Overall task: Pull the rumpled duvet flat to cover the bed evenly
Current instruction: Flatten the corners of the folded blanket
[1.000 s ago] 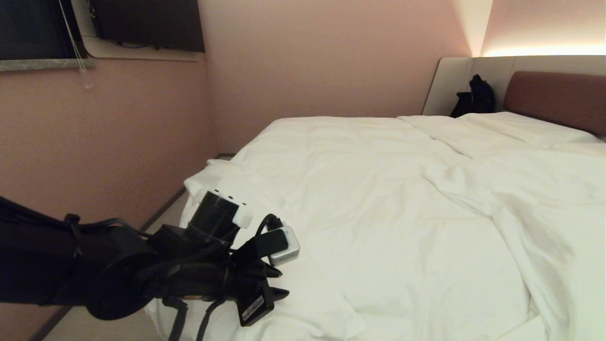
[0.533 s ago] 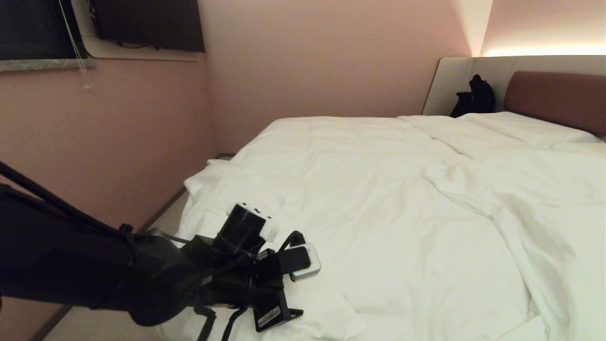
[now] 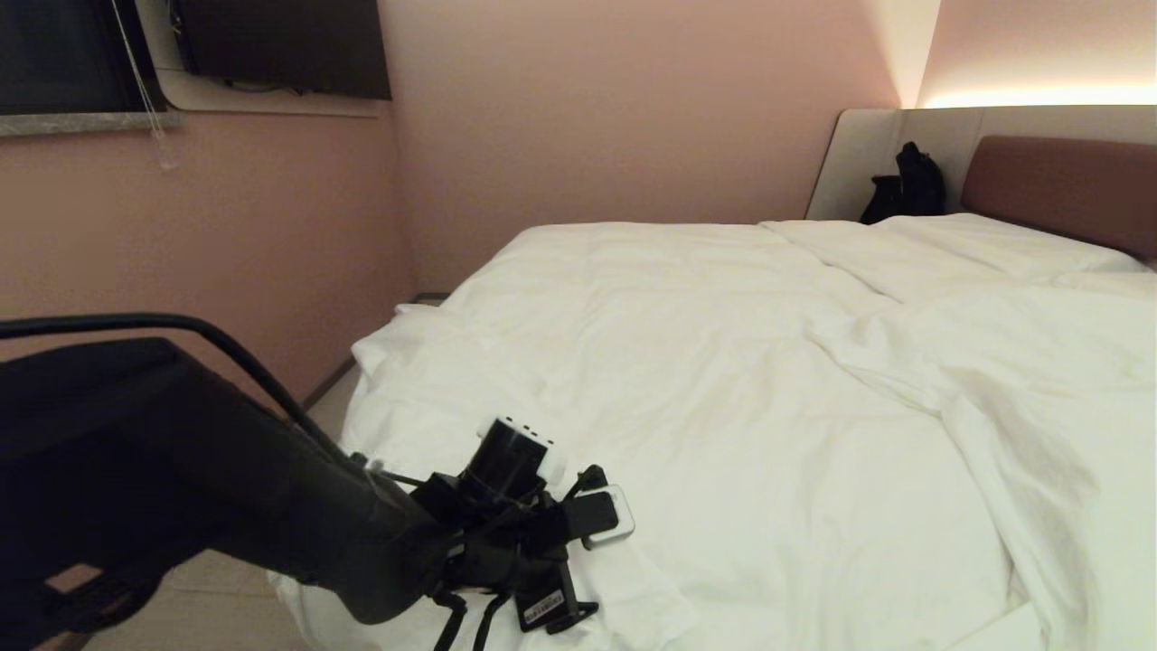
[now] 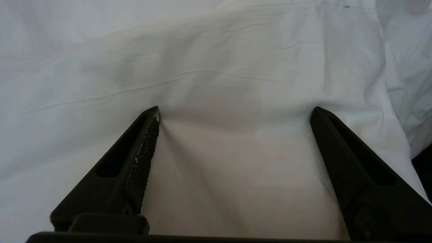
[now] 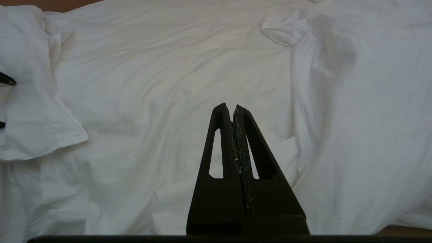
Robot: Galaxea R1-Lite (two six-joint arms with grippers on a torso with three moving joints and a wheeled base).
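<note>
At lower left, the left gripper (image 4: 235, 113) is reaching down over the duvet (image 3: 723, 389), fingers spread wide; only its wrist view is showing them empty.

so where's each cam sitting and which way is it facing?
Head: high, looks down over the bed and duvet; shows the left gripper.
Left wrist: behind open fingers, close over the duvet.
Right wrist: behind the shut right gripper, facing rumpled duvet.
Shared: all three see the duvet.

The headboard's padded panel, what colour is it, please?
Brown headboard, clearest in the head view.
</note>
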